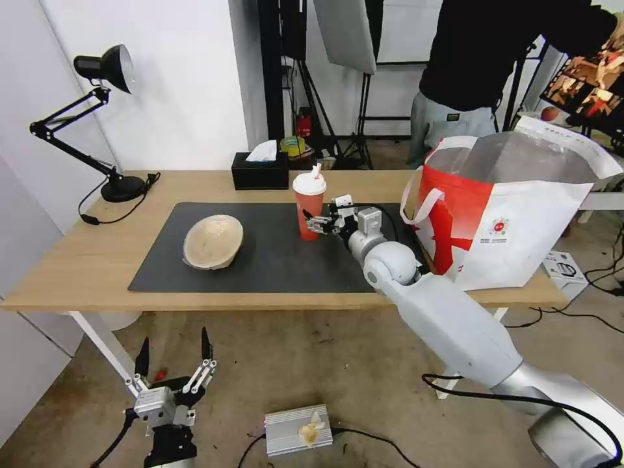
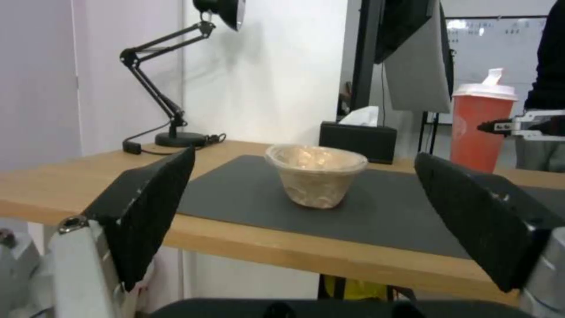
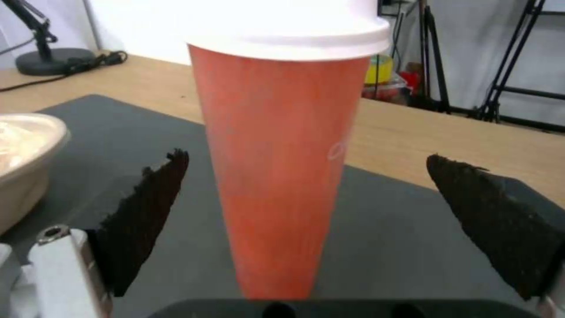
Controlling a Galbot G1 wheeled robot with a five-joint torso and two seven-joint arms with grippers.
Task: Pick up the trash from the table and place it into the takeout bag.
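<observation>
Right tool point(image 3: 306, 212) is sitting released, its spread fingers point(image 3: 144, 216) flanking the red cup point(image 3: 282, 176) standing on the mat, untouched. Left tool point(image 1: 172, 354) is held released in front of the table point(image 1: 97, 260); its wrist view is facing the beige bowl point(image 2: 316, 180).

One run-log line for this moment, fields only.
right gripper: open, beside tall red cup with white lid | left gripper: open, in front of table | beige paper-pulp bowl: on mat

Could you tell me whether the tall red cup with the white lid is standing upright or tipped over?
Upright: the tall red cup with white lid stands on its narrow base on the dark grey mat, lid uppermost, between the open right gripper fingers.
</observation>
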